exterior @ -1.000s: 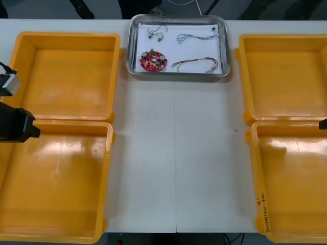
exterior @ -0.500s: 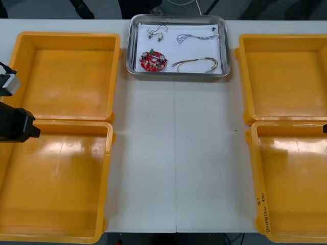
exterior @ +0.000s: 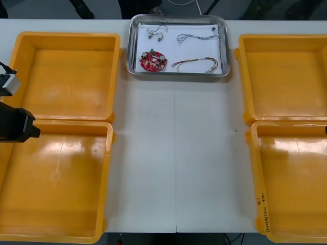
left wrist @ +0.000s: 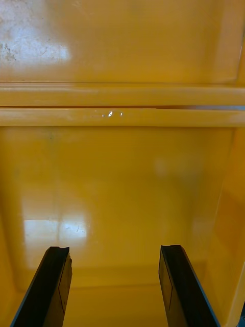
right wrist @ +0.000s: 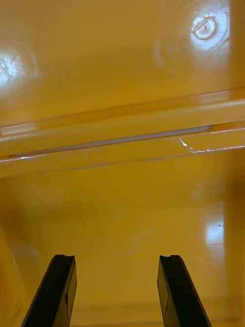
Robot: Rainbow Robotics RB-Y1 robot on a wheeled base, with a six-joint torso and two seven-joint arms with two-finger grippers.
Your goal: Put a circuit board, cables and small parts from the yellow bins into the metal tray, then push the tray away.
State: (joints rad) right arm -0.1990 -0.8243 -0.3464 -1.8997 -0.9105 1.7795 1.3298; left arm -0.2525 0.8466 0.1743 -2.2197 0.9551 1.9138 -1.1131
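Left gripper (left wrist: 115, 249) hangs over a bare yellow plastic bin (left wrist: 122, 173), black fingers apart and holding nothing. Right gripper (right wrist: 117, 257) hangs the same way over another yellow bin (right wrist: 122, 204). At the light table's (exterior: 173, 153) far edge, the rectangular metal tray (exterior: 177, 74) holds a round red circuit board (exterior: 153, 60), a twisted blue and white cable (exterior: 196, 37), a red and yellow cable (exterior: 196, 64) and small metal parts (exterior: 156, 33).

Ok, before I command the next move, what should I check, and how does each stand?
1. Round red circuit board in metal tray: ok.
2. Twisted blue and white cable and red and yellow cable in tray: ok.
3. Small metal parts in tray: ok.
4. Tray at table's far edge: ok.
5. Left gripper open, empty, over a left yellow bin: ok.
6. Right gripper open, empty, over a right yellow bin: ok.
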